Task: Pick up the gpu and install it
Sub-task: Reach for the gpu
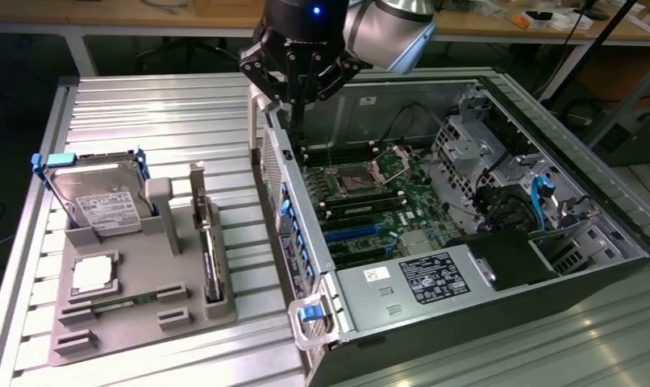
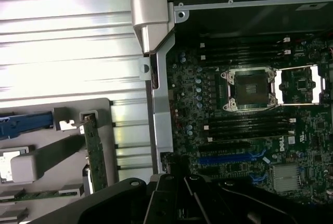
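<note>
While the pincer [image 1: 298, 95] hangs over the rear corner of the open steel case [image 1: 411, 105], it's shut and grips nothing. The gpu [image 1: 209, 246] [image 2: 96, 154] stands on edge in a slot of the grey moulded holder [image 1: 142, 326], green board showing, well apart from the pincer. A silver hard drive [image 1: 97, 197] in a blue frame sits upright beside it. The ribbed desk [image 1: 153, 121] is glossy aluminium slats. We see a green motherboard [image 1: 395, 201] with a square socket inside the case. A wooden desk [image 1: 476, 32] stands behind.
</note>
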Controlling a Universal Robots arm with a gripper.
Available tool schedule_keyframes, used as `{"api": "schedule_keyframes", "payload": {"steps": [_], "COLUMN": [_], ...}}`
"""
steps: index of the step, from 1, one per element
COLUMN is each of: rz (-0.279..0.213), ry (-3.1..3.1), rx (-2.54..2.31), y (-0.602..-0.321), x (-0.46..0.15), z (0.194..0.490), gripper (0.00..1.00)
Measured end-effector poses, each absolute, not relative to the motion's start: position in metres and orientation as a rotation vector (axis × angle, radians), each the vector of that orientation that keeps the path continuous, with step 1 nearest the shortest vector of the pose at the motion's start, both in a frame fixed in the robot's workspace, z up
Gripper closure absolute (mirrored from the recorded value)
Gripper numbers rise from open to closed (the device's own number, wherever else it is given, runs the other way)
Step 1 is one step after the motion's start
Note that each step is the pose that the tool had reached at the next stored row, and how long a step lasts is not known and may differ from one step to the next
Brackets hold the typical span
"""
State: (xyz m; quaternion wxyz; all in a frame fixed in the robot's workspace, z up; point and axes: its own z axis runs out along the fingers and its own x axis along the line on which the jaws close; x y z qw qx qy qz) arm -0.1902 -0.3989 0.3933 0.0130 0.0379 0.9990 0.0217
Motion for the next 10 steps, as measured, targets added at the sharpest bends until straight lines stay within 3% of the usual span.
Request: {"api": "schedule_keyframes", "payload": {"steps": [10], "rz": [0.068], "ry": [3.113], "rx": [0.118], "y": [-0.399], "x": [-0.1968], "z": [0.3933], "gripper": [0.89]}}
